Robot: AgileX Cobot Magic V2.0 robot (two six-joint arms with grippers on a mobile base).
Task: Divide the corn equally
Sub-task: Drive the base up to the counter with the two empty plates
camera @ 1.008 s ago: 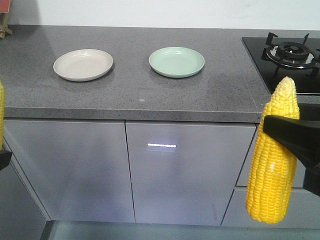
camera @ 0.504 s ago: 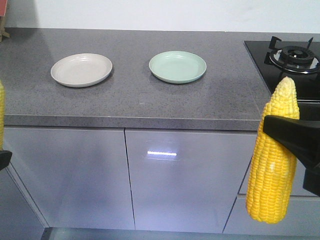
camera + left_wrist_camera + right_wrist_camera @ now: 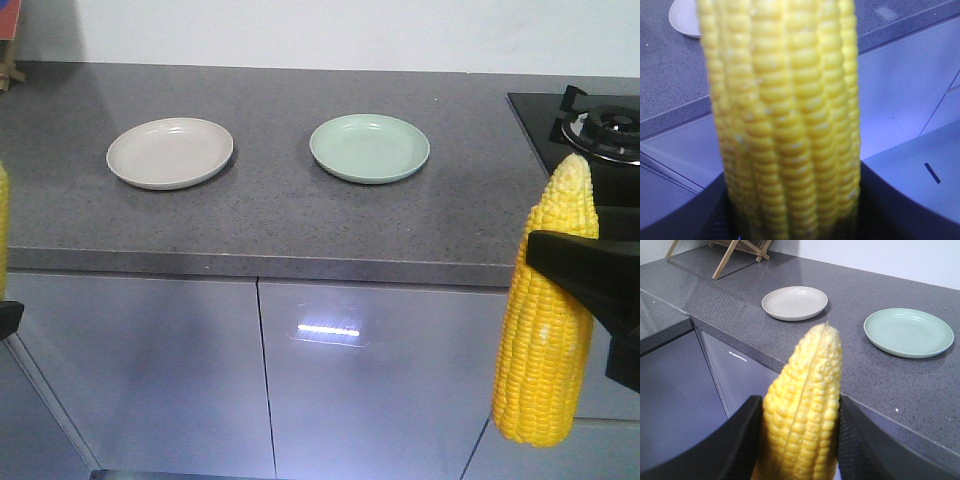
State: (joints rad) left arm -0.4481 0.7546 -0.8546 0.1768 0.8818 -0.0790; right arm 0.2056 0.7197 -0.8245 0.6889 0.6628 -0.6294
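Two cobs aloft, none plated yet. Right cob [image 3: 545, 320] upright, tip up, clamped in closed right gripper [image 3: 799, 445], near camera, well short of plates. Left cob [image 3: 785, 125] pinched likewise in left gripper [image 3: 790, 225], only a sliver showing at front view's left edge. Beige plate [image 3: 170, 152] and green plate [image 3: 370, 147] side by side on countertop [image 3: 270, 225], both bare. Left to do, likely: one cob onto each plate.

Even light, blurry left-wrist corn [image 3: 785, 125]
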